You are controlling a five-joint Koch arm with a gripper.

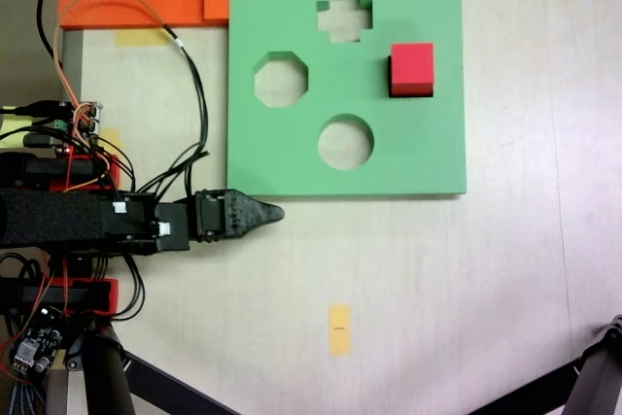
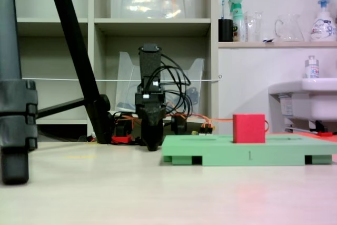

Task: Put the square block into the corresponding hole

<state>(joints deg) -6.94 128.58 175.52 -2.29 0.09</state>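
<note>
Here, all places given relative to the green foam board (image 1: 418,143).
Arm pose: stretched out and down from its base at the left of the top-down fixed view, wrist and gripper in one straight line, low over the table (image 1: 466,289).
Gripper (image 1: 275,212): tip just off the board's lower left corner, apart from it; in the low fixed view (image 2: 152,146) pointing down, tip at the tabletop, left of the board's end.
Gripper state: jaws tapering to a single point, nothing between them; pressed together or slightly parted, cannot tell.
Square block (image 1: 412,67): red, in the square hole (image 1: 409,93) near the board's right edge, its top standing well above the board surface (image 2: 249,128).
Neighbouring cutouts: cross, octagon, circle, all left of the block.
</note>
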